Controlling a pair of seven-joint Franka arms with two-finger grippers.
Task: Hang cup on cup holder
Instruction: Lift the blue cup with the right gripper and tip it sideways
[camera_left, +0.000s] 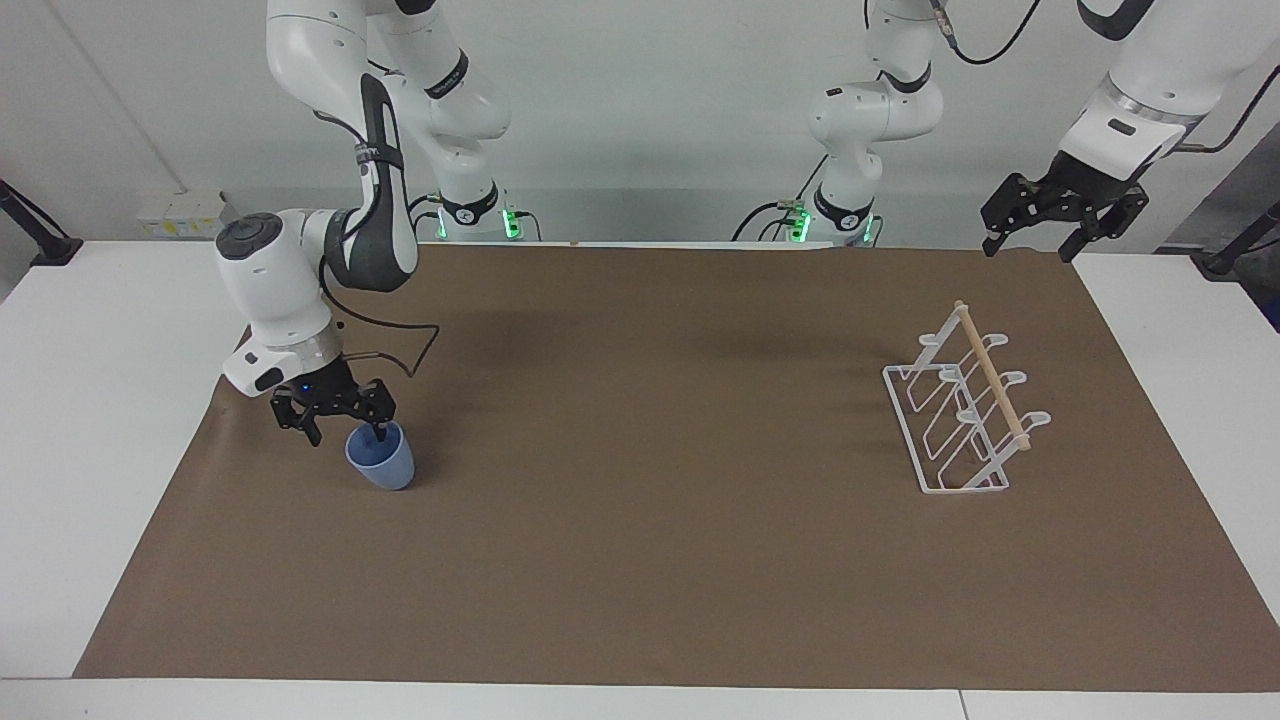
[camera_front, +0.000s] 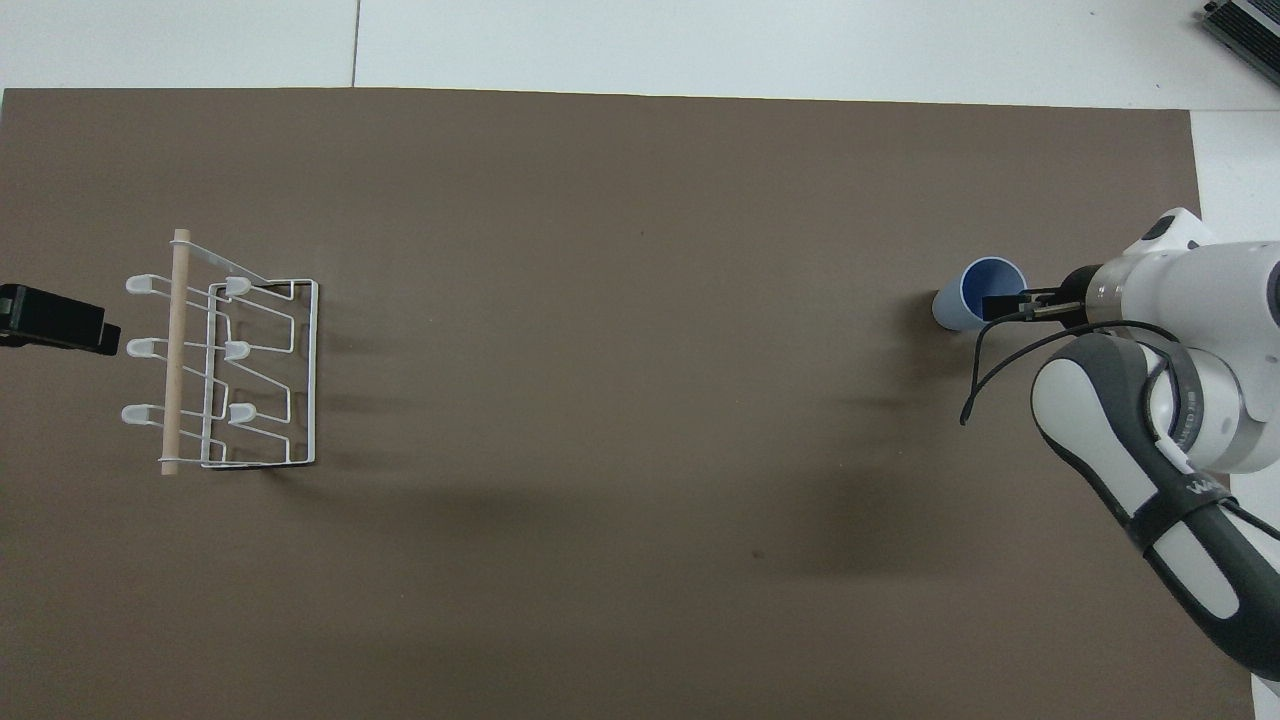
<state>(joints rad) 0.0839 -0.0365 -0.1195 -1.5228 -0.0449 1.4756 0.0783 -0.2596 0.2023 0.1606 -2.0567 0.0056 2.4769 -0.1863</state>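
Note:
The light blue cup (camera_left: 382, 464) stands upright on the brown mat near the right arm's end of the table; it also shows in the overhead view (camera_front: 972, 296). My right gripper (camera_left: 348, 437) is open and low at the cup's rim, with one finger (camera_front: 1001, 305) inside the cup and the other outside it. The white wire cup holder (camera_left: 958, 425) with its wooden dowel stands near the left arm's end and shows in the overhead view (camera_front: 232, 362). My left gripper (camera_left: 1030, 248) waits open, raised over the mat's edge beside the holder.
The brown mat (camera_left: 640, 560) covers most of the white table (camera_left: 90, 420). A black cable (camera_left: 400, 355) loops from the right wrist above the mat. Nothing else lies between the cup and the holder.

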